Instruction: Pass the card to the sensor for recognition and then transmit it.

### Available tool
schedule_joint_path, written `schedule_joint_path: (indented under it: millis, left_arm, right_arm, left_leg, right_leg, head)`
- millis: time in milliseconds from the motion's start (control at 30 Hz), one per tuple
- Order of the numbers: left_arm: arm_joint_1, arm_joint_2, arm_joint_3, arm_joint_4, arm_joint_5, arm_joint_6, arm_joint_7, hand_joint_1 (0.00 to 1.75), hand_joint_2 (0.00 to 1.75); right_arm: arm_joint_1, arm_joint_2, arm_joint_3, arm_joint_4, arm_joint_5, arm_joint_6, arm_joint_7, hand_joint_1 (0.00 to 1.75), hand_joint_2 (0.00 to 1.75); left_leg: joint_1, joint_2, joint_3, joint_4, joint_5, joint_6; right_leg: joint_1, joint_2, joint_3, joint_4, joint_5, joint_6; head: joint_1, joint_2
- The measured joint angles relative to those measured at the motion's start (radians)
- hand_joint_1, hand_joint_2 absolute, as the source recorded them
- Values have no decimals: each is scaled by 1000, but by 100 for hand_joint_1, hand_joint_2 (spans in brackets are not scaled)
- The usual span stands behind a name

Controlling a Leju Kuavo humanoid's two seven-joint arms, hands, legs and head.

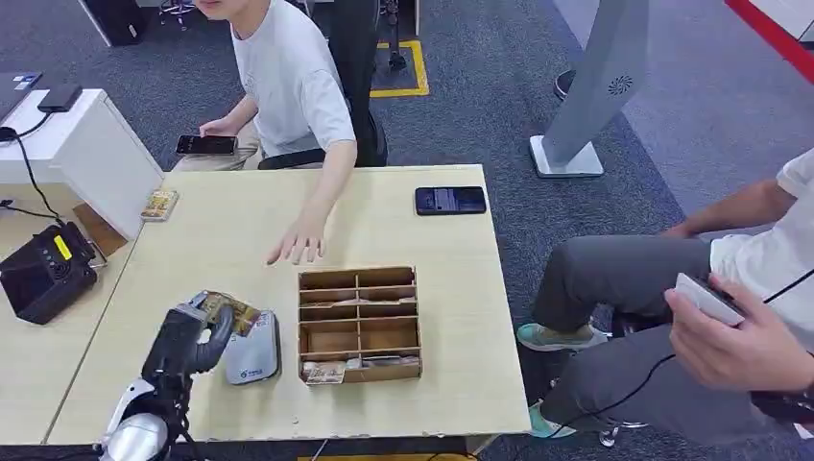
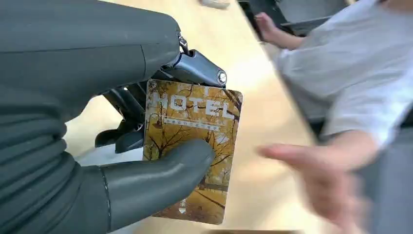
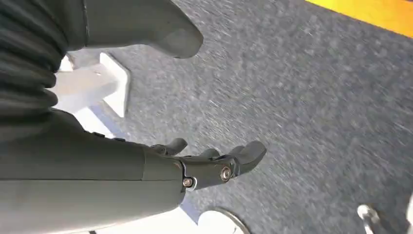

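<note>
Card [image 2: 191, 151]: pinched between thumb and fingers of left hand [image 1: 192, 338], long axis running crosswise to the fingers, just above grey sensor pad [image 1: 252, 353]. Right hand [image 3: 214, 163]: hanging, fingers apart, empty, far off.

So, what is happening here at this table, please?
The robot's left hand holds a hotel card over the grey sensor pad, beside a wooden divided tray. A seated person stretches a hand across the table towards it. The right hand hangs open above the carpet.
</note>
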Motion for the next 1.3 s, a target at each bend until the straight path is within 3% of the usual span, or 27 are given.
schedule_joint_path:
  millis: [233,500,567,633,667,1000,1300]
  left_arm:
    - [-243,57,36,-39,41,-10,9,175,175]
    - [-259,62,37,-40,41,-11,10,175,175]
    - [-300,80,36,-42,-35,16,-9,175,175]
    - [-407,103,36,-1,-341,167,-30,175,175]
    - [-441,112,36,34,-427,203,-35,175,175]
    - [-525,134,11,173,-695,315,-38,175,175]
    - [-527,137,7,236,-721,317,-38,175,175]
  right_arm:
    - [-29,-4,-5,55,0,-41,-8,0,175]
    - [-29,-4,-5,59,0,-41,-9,0,175]
    - [-31,-6,-5,72,0,-41,-8,0,175]
    - [-39,-13,1,98,0,-49,-5,0,175]
    - [-40,-16,5,108,0,-53,-5,0,175]
    - [-40,-32,12,131,0,-55,-14,0,175]
    - [-38,-34,16,133,0,-41,-14,0,175]
  left_leg:
    - [0,-1,0,0,2,-1]
    - [0,-1,0,0,2,-1]
    - [0,-1,-2,0,2,-1]
    - [0,-1,-3,0,2,-1]
    - [0,-1,-3,0,2,-1]
    - [0,0,-3,0,2,-1]
    - [0,0,-3,0,2,-1]
  right_leg:
    - [0,0,0,1,2,0]
    - [0,0,0,1,2,0]
    - [0,0,-2,1,1,0]
    - [0,0,-3,1,1,0]
    - [0,1,-3,1,1,0]
    - [0,1,-3,1,1,0]
    - [0,1,-3,1,1,0]
  head:
    - [0,0]
    - [0,0]
    - [0,0]
    - [0,0]
    - [0,0]
    - [0,0]
    - [0,0]
